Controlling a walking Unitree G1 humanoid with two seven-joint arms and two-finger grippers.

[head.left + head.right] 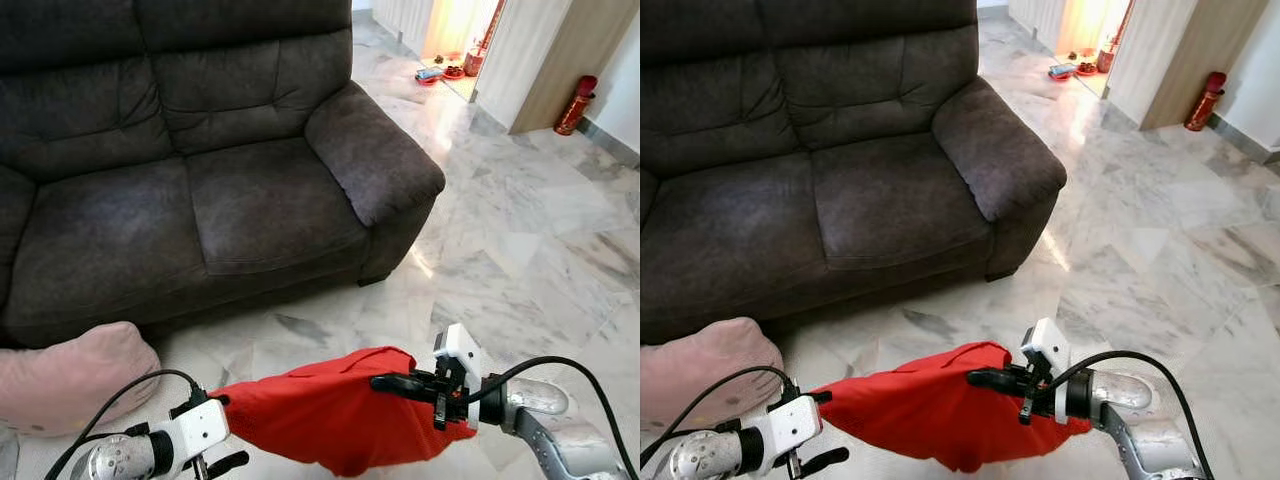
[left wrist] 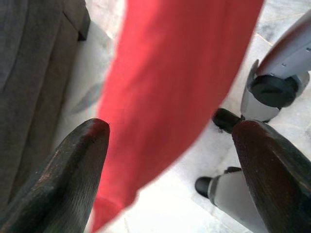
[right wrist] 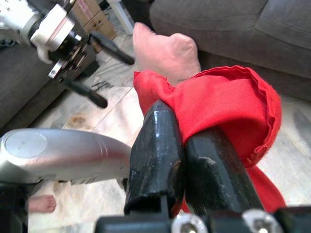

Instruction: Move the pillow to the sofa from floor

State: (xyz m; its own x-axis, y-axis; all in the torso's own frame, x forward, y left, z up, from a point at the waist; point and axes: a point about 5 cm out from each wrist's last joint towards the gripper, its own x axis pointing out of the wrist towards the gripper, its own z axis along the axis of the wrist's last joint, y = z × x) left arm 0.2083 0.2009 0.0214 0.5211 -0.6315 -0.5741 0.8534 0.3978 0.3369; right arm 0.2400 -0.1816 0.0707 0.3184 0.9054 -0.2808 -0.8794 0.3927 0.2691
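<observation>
While off sofa (image 1: 200, 190), red cloth (image 1: 330, 410) in right tool (image 3: 182, 141).

Red cloth (image 1: 330, 415) — dark grey sofa (image 1: 190, 190) — white-veined marble floor (image 1: 520, 250).

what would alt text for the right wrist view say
The right gripper has its two black fingers shut on a red cloth that hangs above the marble floor. Beyond are a pink pillow, the open left gripper and a dark grey sofa.

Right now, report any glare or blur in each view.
Left eye view: glare on the marble floor by the bright doorway. Left wrist view: red cloth soft, near fingers blurred. Right wrist view: sharp on the right gripper.
</observation>
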